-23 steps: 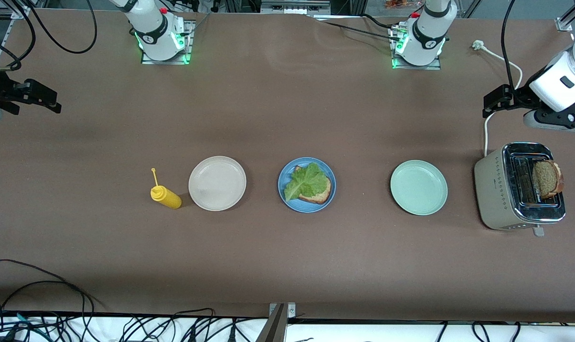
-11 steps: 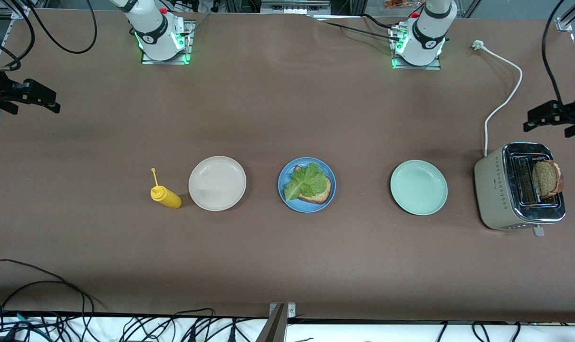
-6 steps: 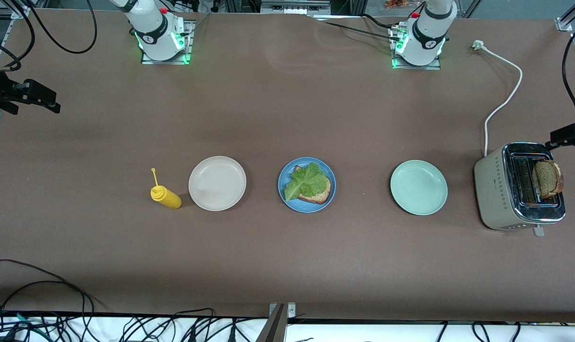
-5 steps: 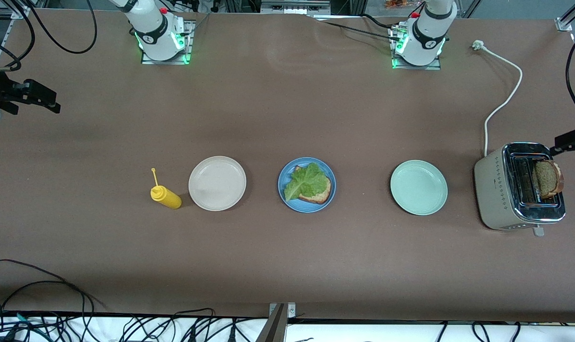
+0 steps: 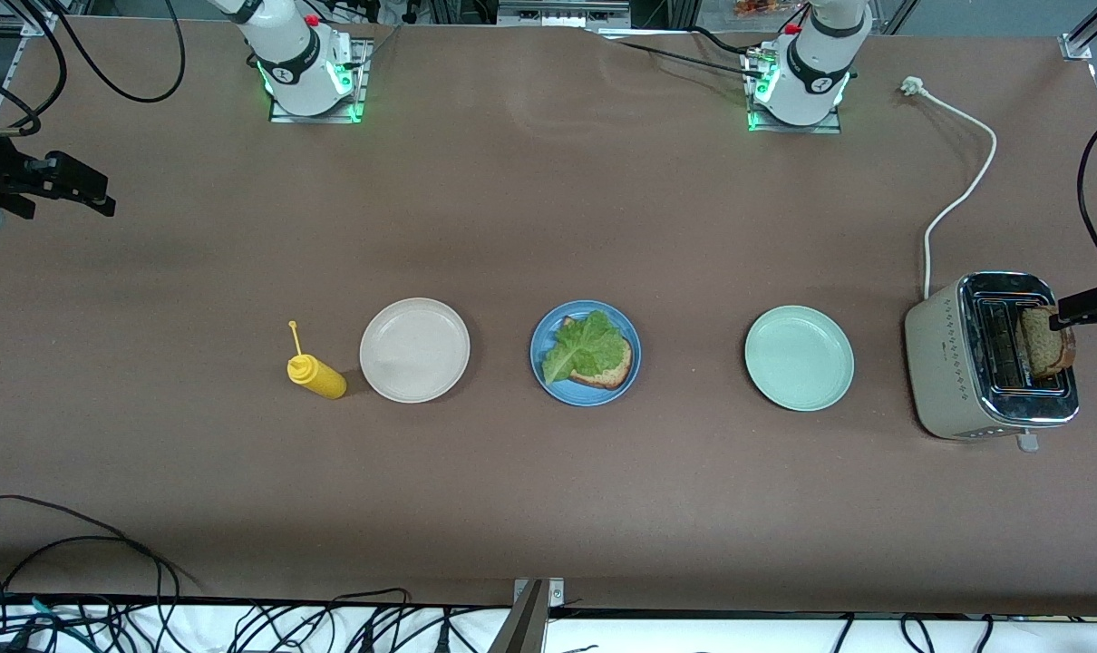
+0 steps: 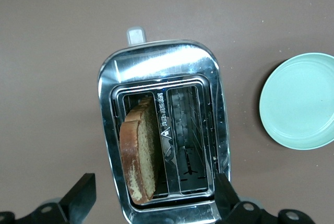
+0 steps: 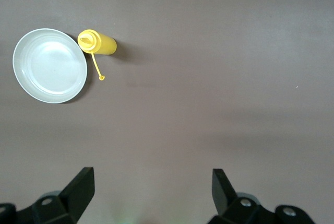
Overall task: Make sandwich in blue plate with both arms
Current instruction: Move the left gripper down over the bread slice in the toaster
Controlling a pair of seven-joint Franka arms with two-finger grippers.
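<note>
While the left end effector point(image 6: 151, 203) hangs spread over the toaster point(image 5: 984, 363) and its upright bread slice point(image 6: 138, 153), the right end effector point(image 7: 151, 192) waits spread above bare bench point(image 5: 512, 209). Well away from both, the blue plate point(image 5: 543, 340) carries bread point(image 5: 614, 370) under lettuce point(image 5: 580, 349).

Blue plate point(image 5: 539, 347) sat flat on counter, mid-row, btwn two other plates. On it: one brown bread slice point(image 5: 615, 368), lying flat, w/ ruffled green lettuce leaf point(image 5: 581, 350) spread on top, uncovered. Second slice point(image 5: 1043, 345) stood on edge in toaster slot, well apart from blue plate, toward left arm's end.
</note>
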